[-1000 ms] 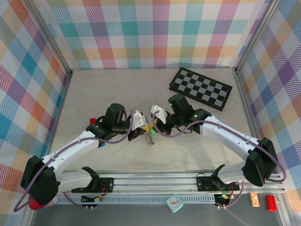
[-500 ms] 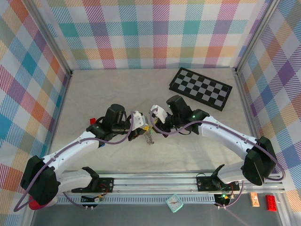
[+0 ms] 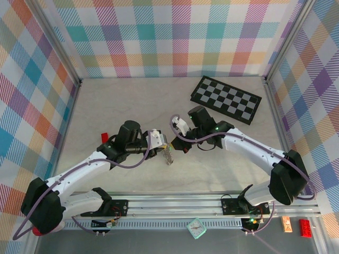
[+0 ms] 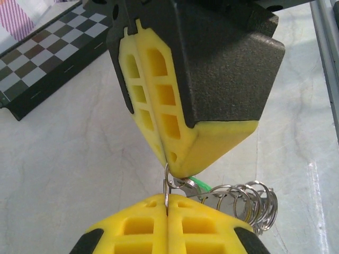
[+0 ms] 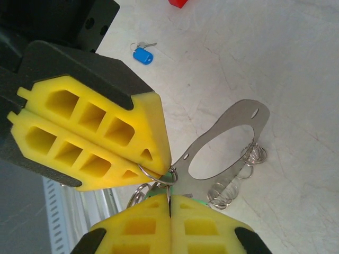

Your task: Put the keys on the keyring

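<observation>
Chequered board (image 3: 226,100) flat at back right; teal clock (image 3: 196,228) at near edge.

The left arm (image 3: 79,168) and right arm (image 3: 254,151) had white shells, black joints and bases, purple cables (image 3: 128,165) looped alongside, and 2 black-backed jaws each, faced with yellow grid-cut pads (image 4: 159,106).

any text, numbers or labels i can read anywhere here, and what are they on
No text here can be read.
clock: its dial marks are too small to read.
orange tag: any print is too small and blurred to read.
board: plain black and white squares, no letters or numbers.
</observation>
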`<act>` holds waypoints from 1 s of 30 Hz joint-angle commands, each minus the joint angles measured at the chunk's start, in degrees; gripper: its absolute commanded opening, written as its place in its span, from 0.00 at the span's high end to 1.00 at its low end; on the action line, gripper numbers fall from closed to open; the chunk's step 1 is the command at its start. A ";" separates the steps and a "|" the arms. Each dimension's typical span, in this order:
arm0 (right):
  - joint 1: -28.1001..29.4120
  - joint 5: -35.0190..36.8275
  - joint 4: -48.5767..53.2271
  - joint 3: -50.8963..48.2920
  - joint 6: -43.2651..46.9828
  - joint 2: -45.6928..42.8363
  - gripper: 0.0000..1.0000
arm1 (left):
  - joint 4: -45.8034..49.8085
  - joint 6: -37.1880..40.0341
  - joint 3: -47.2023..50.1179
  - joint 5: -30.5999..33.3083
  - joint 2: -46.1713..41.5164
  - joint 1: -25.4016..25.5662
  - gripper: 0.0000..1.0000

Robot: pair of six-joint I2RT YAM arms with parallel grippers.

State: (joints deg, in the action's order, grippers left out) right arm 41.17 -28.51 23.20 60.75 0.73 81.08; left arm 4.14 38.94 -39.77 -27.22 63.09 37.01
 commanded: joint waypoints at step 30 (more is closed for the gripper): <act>-5.12 -9.46 -2.52 1.45 -5.04 4.97 0.98 | -15.66 -5.83 7.48 -1.08 -4.36 1.00 1.00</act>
State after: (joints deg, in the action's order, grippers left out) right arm 37.54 -38.28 22.65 61.71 -3.51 85.91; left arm -6.83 35.35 -33.30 -26.15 60.69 37.10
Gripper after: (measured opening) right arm 0.048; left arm 0.045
